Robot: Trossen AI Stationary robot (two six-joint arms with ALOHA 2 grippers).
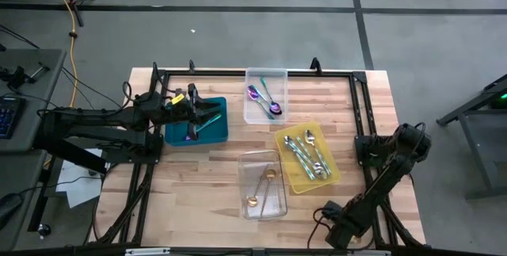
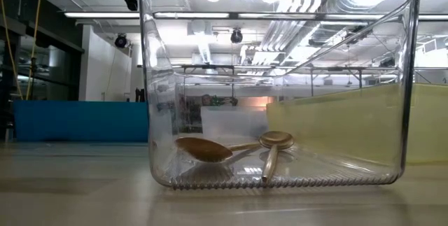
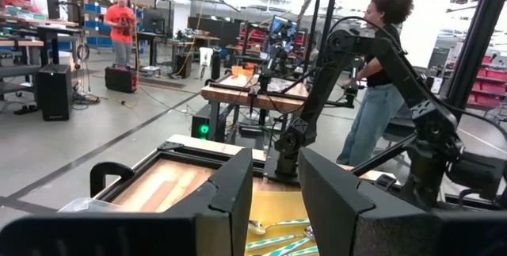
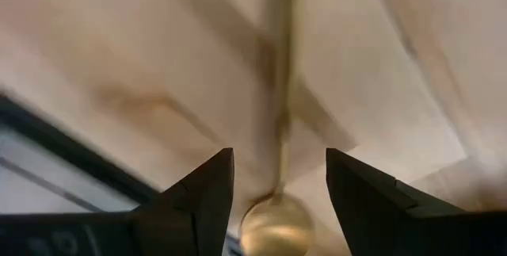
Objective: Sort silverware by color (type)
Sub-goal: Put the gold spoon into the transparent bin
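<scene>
**Drop-off at the teal tray, next pick under way**
Your left end effector [image 3: 276, 165] hangs over the teal tray [image 1: 223, 134], fingers parted and empty. A teal-handled utensil [image 1: 207, 122] lies just under them. You'll likely hold this arm still. The right end effector [image 4: 279, 157] closes in on a gold spoon, fingers apart, holding nothing.

High view looks straight down; low view sits close against the clear tray [image 2: 280, 79]; both share it.
</scene>
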